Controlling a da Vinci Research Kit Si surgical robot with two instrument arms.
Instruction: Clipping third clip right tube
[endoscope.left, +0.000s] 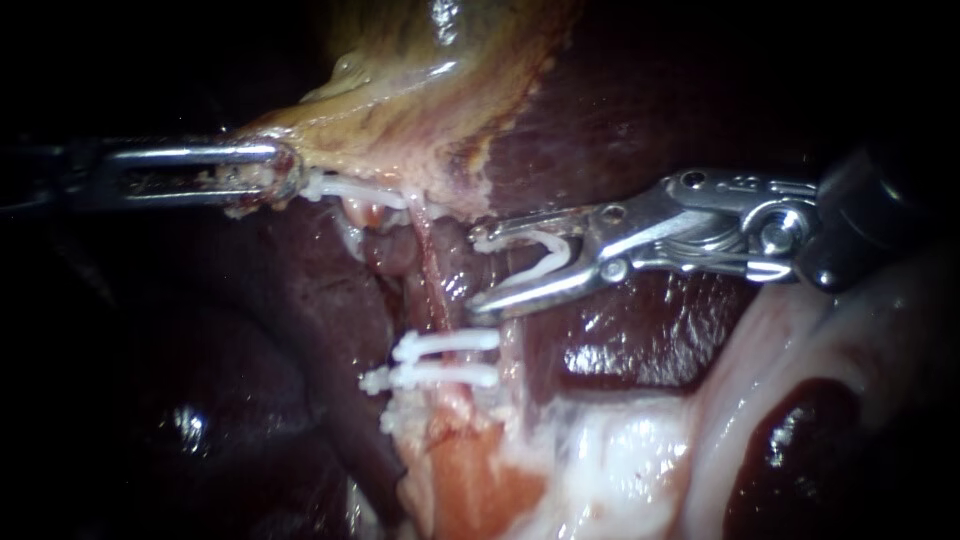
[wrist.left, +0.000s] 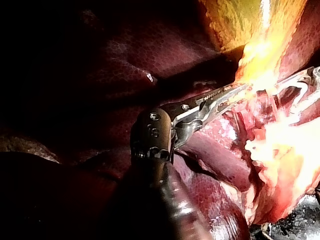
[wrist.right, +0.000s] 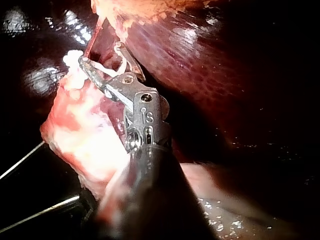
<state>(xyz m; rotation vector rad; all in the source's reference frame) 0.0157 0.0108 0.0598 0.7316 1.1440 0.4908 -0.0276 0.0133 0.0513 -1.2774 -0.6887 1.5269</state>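
- Right instrument (endoscope.left: 478, 273): jaws spread wide, tips at frame centre. White clip (endoscope.left: 545, 258) seated between them in an open V, one leg along each jaw.
- Jaw tips just right of the right tube (endoscope.left: 432, 285), close beside it and not around it. No part of the tube seen between the jaws.
- Right tube: thin pink strand at centre, running down from the gallbladder (endoscope.left: 420, 90) edge to the pale tissue (endoscope.left: 620, 470) spread across lower centre and lower right.
- Two clips (endoscope.left: 450, 343) closed across the tube just below the lower jaw tip, one directly under the other, both lying crosswise. Near the jaw, not touching it.
- Right instrument's metal hinge and dark shaft entering from the right edge over dark red liver (endoscope.left: 640, 100).
- Right wrist view: same reading. Jaws apart, white clip between, tips next to the pink strand beside pale tissue.
- Left instrument (endoscope.left: 283, 175): upper left of frame, jaws closed on the yellowish lower edge of the gallbladder, no gap visible. Left wrist view: toothed jaws together on yellow tissue.
- Third closed clip (endoscope.left: 355, 190), white, just right of the left jaw tips. Contact with them: cannot tell.
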